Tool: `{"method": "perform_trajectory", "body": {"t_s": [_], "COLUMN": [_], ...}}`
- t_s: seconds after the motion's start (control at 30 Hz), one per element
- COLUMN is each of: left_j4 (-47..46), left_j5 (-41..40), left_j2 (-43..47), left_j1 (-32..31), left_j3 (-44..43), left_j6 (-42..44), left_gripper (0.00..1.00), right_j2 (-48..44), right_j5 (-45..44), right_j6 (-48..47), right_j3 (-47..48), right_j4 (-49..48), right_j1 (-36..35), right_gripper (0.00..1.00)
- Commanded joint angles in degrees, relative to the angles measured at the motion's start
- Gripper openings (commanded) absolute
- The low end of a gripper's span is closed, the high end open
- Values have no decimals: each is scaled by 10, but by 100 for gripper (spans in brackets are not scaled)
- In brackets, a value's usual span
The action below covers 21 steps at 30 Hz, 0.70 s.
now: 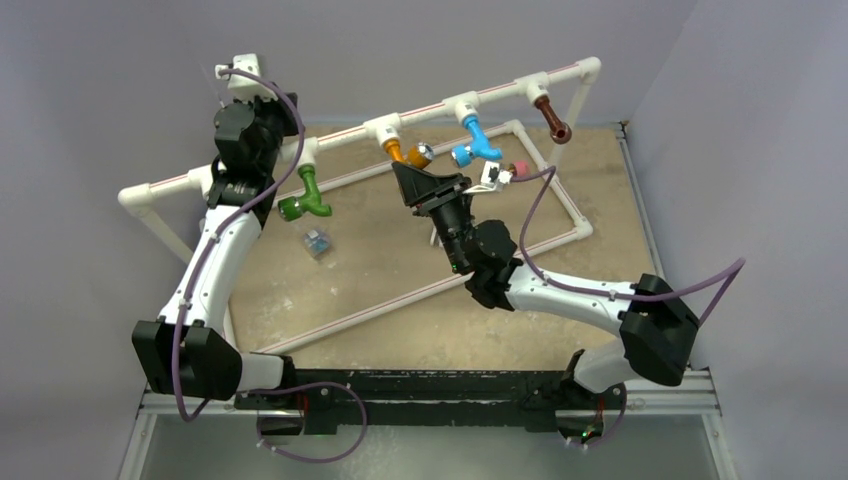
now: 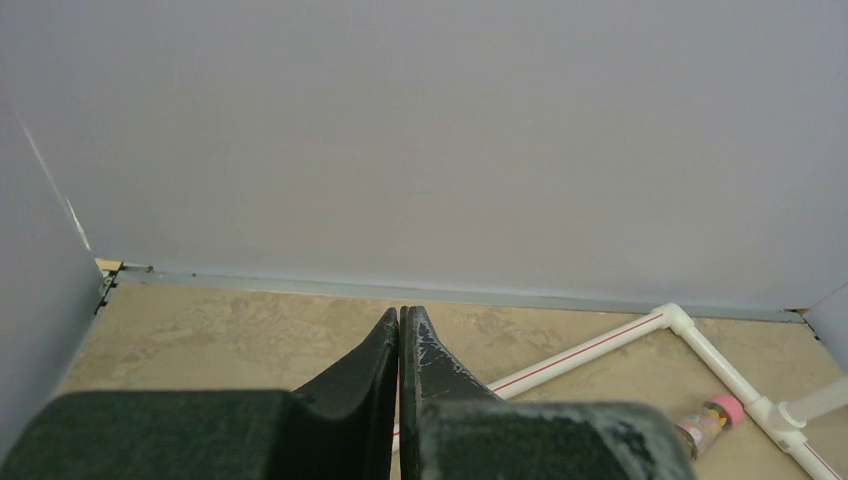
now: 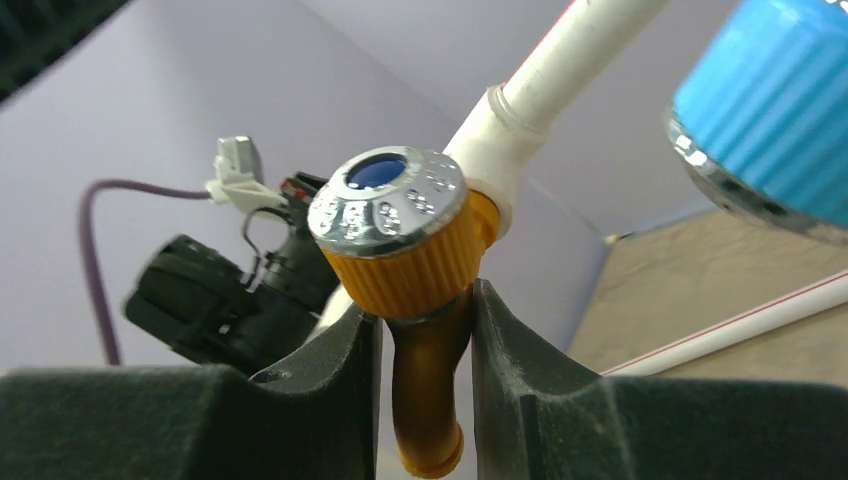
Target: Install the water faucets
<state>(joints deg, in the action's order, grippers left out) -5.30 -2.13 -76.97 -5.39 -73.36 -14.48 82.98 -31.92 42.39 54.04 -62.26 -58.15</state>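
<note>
The right jaws pinch the orange faucet (image 3: 405, 265), which should be turned squarely into its white tee (image 3: 492, 150); the left jaws are closed on nothing.

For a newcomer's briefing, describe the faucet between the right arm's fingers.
Find the raised white pipe rail at the back. Four faucets hang from it. Yours is the orange faucet, second from left, between the green faucet and the blue faucet.

Left arm (image 1: 215, 260) and right arm (image 1: 570, 290): white link shells, black joint housings, purple cables (image 1: 297, 110) (loosely looped). Left claw (image 2: 400, 325) matte black, scuffed grey.
</note>
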Motion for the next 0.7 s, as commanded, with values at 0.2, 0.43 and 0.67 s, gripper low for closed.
{"method": "perform_trajectory", "body": {"t_s": [0.2,0.43,0.67], "left_j4": [133,133,135], "left_j5": [8,8,9], "left_j2": [-48,-48,-50], "left_j1": [3,3,3], "left_j3": [47,46,45], "left_j6": [-8,-7,-7], "left_gripper": [0,0,0], "right_j2": [-11,-25,-54], "right_j5": [100,117,140], "right_j6": [435,387,254], "right_j3": [-14,-5,22], "right_j4": [-90,-79,4], "right_j1": [48,50,50], "right_gripper": [0,9,51]}}
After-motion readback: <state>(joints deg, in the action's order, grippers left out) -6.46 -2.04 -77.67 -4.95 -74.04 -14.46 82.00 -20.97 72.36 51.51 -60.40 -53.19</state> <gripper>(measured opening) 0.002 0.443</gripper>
